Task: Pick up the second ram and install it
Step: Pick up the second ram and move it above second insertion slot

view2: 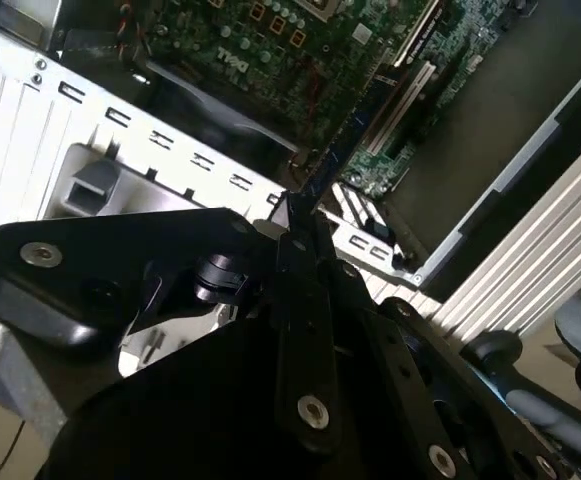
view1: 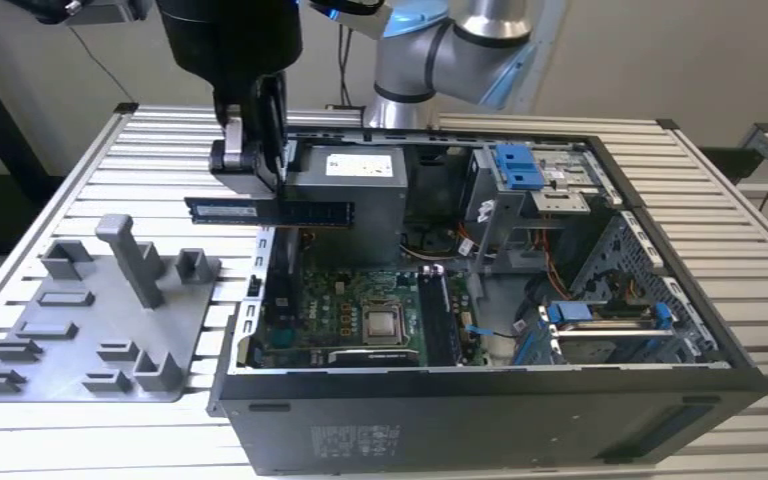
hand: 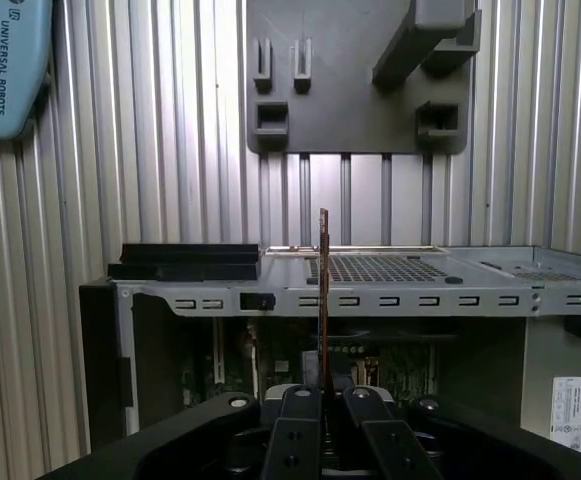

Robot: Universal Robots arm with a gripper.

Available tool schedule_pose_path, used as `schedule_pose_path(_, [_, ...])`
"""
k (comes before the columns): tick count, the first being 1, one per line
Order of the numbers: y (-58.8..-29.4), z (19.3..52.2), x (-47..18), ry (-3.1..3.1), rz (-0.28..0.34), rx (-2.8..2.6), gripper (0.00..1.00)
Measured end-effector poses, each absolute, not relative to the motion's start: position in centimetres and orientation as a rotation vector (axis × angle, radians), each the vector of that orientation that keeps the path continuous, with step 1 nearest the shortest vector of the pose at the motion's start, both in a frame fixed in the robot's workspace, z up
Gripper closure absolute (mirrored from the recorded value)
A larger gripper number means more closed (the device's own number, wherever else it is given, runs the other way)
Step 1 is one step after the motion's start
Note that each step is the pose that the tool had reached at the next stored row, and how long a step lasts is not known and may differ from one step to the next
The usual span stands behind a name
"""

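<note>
Exterior view: the gripper (view1: 261, 188) holds the second ram (view1: 317, 212) aloft.

The gripper (view1: 264, 188) hung above the open computer case's (view1: 491, 385) wall at the exterior view's left, clamped on the top edge of the second ram (view1: 277, 211), which was held level in the air. The green motherboard (view1: 344, 300) lay inside the case. A grey tray (view1: 77, 340) rested just beside the case on the slatted table (view1: 157, 150).
</note>
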State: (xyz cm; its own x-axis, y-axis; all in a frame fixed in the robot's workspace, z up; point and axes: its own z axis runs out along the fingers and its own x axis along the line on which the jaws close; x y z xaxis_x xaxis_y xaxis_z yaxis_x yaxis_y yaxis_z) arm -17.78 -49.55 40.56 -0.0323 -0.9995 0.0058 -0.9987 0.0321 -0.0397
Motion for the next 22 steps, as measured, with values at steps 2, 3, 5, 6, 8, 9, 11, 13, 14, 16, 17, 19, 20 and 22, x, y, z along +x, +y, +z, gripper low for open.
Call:
schedule_pose_path(2, [-49.5,40.6,-17.3,2.24,-0.051,-2.169,0.86])
schedule_pose_path(3, [-49.6,40.6,-17.1,2.24,-0.051,-2.169,0.86])
schedule_pose_path(5, [-49.6,40.6,-16.7,2.24,-0.051,-2.169,0.86])
schedule_pose_path(6, [-49.6,40.6,-16.5,2.24,-0.051,-2.169,0.86])
schedule_pose_path(8, [-49.6,40.6,-16.0,2.24,-0.051,-2.169,0.86])
schedule_pose_path(9, [-49.6,40.6,-15.8,2.24,-0.051,-2.169,0.86])
schedule_pose_path(11, [-49.5,40.6,-15.4,2.24,-0.051,-2.169,0.86])
schedule_pose_path(13, [-49.5,40.6,-15.0,2.24,-0.051,-2.169,0.86])
schedule_pose_path(14, [-49.6,40.6,-14.8,2.24,-0.051,-2.169,0.86])
schedule_pose_path(16, [-49.6,40.6,-14.5,2.24,-0.051,-2.169,0.86])
schedule_pose_path(17, [-49.6,40.6,-14.3,2.24,-0.051,-2.169,0.86])
schedule_pose_path(19, [-49.5,40.6,-13.9,2.24,-0.051,-2.169,0.86])
schedule_pose_path(20, [-49.5,40.6,-13.7,2.24,-0.051,-2.169,0.86])
schedule_pose_path(22, [-49.6,40.6,-13.3,2.24,-0.051,-2.169,0.86])
